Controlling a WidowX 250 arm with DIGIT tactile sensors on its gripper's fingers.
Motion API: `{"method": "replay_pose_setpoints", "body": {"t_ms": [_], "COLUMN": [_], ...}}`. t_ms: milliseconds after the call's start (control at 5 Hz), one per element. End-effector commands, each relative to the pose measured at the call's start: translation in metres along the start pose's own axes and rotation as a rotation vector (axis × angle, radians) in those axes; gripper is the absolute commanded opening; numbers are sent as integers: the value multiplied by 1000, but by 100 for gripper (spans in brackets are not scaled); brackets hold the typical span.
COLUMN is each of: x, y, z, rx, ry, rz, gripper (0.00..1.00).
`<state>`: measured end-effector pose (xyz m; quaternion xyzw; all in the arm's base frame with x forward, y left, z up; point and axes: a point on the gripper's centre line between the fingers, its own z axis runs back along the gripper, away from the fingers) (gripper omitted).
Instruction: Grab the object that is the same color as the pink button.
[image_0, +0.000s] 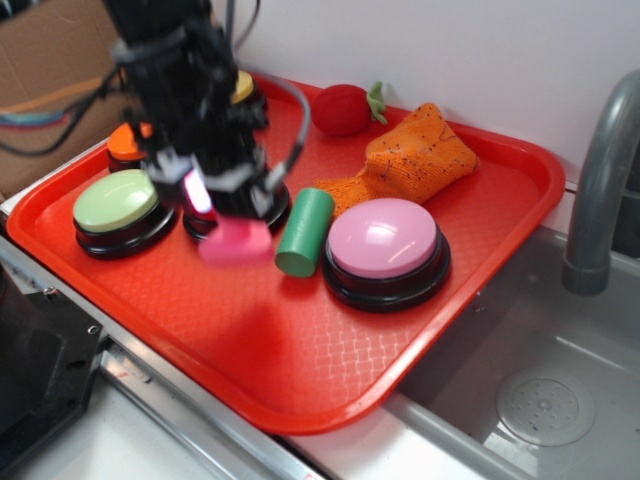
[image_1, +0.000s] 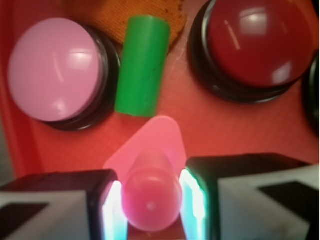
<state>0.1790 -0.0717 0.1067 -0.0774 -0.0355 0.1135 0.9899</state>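
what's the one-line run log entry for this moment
gripper: shut on pink toy bolt | bolt: lifted above red tray | pink button: untouched | green cylinder: lying beside pink button

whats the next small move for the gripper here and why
Probably a short straight lift. In the wrist view the gripper has both fingers pressed against the small bright pink plastic toy bolt, so the grasp looks made. The green plastic cylinder and the large pale pink dome button sit close ahead, so rising straight up seems less likely to bump them than moving sideways.
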Motion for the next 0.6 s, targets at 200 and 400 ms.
{"method": "replay_pose_setpoints", "body": {"t_ms": [200,400], "x": [69,55], "y": [34,43], "z": [90,93], "rx": [97,162], "ry": [-106,-93], "rz": [-10,60], "gripper": [0,0]}}
